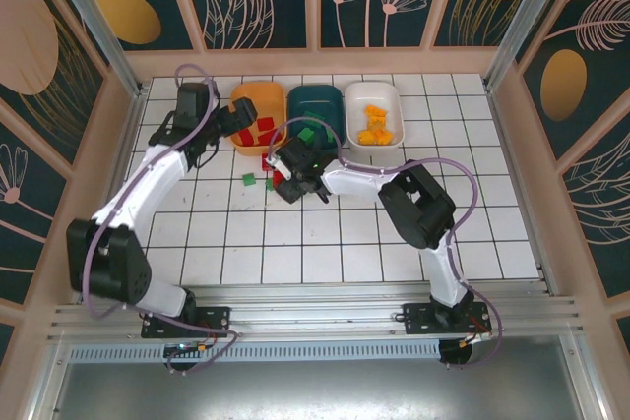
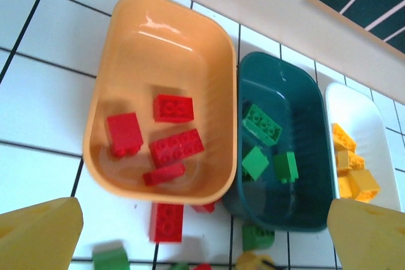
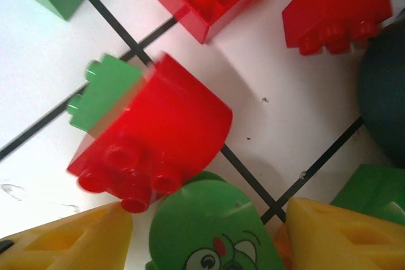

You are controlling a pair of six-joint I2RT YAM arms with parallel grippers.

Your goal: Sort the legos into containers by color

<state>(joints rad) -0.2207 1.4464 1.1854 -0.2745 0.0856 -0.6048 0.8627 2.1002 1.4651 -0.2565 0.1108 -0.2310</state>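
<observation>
The orange container [image 2: 101,150] holds several red legos [image 2: 173,108]. The teal container [image 2: 316,175] holds three green legos [image 2: 262,124], and the white one [image 2: 373,131] holds yellow legos [image 2: 351,175]. My left gripper [image 2: 205,235] hangs open over the orange container's left side with nothing between its fingers. My right gripper [image 1: 292,182] is low over loose legos in front of the trays. It stands open [image 3: 202,238] around a green rounded piece with a cartoon face [image 3: 215,226], with a small gap at each finger. A red rounded lego [image 3: 152,131] lies just beyond it.
Loose red legos [image 2: 166,222] and green legos [image 2: 258,237] lie on the white tiles just in front of the trays, with another green one further left [image 1: 249,180]. The trays stand side by side against the back wall [image 1: 315,61]. Wooden walls close both sides.
</observation>
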